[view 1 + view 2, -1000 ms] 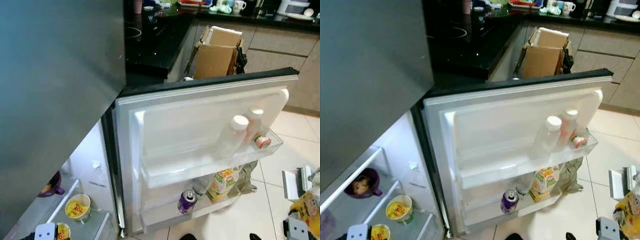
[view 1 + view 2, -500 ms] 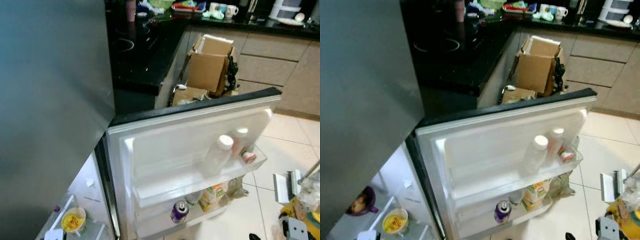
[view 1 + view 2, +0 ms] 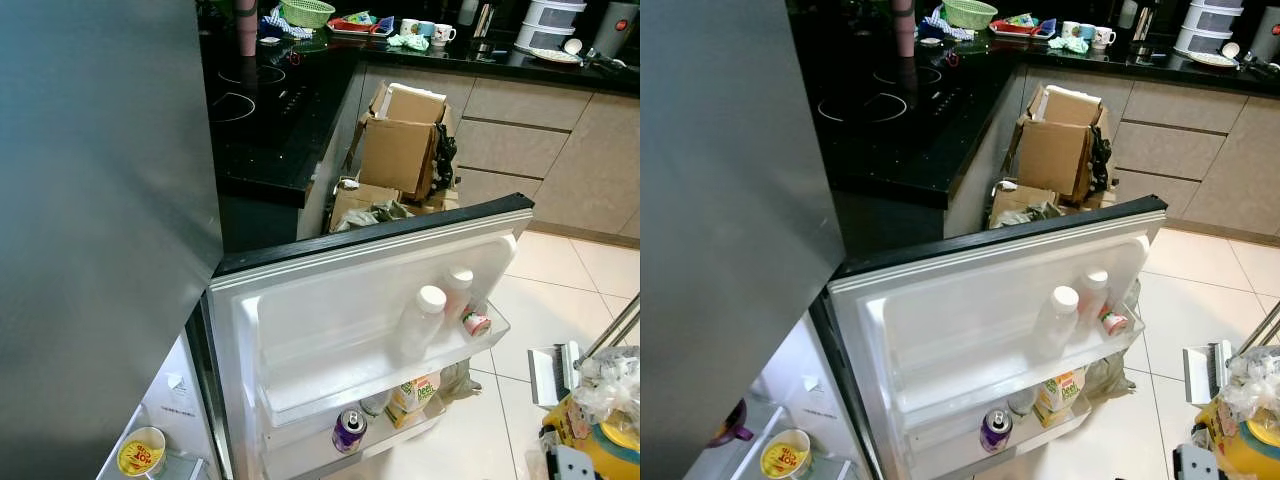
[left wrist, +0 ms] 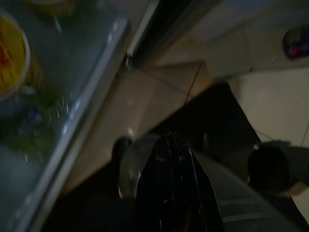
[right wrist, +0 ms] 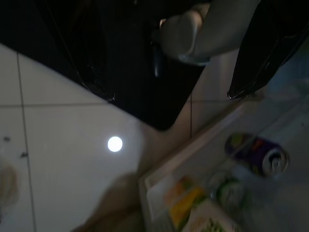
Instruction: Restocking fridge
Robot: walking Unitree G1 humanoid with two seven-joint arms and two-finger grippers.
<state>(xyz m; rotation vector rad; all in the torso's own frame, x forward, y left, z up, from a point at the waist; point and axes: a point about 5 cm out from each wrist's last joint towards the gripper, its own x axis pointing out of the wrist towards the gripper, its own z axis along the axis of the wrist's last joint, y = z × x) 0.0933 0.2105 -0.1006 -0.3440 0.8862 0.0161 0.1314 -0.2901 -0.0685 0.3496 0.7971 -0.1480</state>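
Below, open fridge door [image 3: 350, 290], purple can [image 3: 348, 430], seemingly juice carton [image 3: 415, 392]

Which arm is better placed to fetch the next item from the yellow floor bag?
Right, probably: the yellow bag sits on the robot's right, past the fridge door; the left gripper hangs by the fridge shelves.

Dim view down along two spread black fingers [image 5: 96, 72] toward pale floor tiles [image 5: 58, 159]. A purple can [image 5: 256, 153] and a juice carton [image 5: 193, 212] sit in a fridge door shelf [image 5: 159, 193].
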